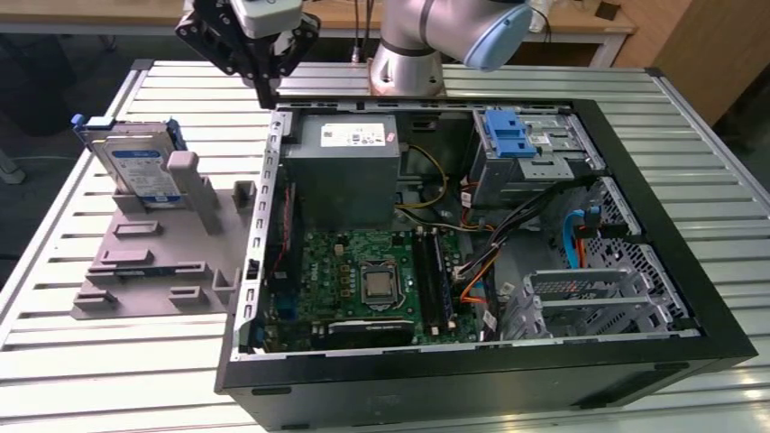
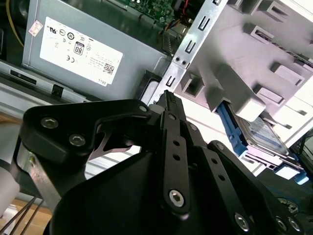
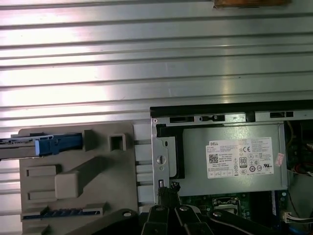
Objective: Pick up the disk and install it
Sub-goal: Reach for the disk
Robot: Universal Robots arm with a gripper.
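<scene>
1. Leftmost, the disk (image 1: 130, 170) stands on edge in a grey stand (image 1: 151, 271) on the counter (image 1: 72, 361). It is well apart from the jaws, lower than them and to the exterior view's left.
2. The jaws are closed and grip nothing. They hang tips-down above the far corner of the open case (image 1: 481, 379), over the wall that faces the stand.
3. Just past the jaws, inside that wall, lies the grey power supply (image 1: 349, 167), the nearest part to them. In the first wrist view their tips sit over its edge.
4. The motherboard (image 1: 361, 275) lies beyond the supply, farther from the jaws.
5. The blue latch (image 1: 511, 135) is well off to the exterior view's right of the jaws.
</scene>
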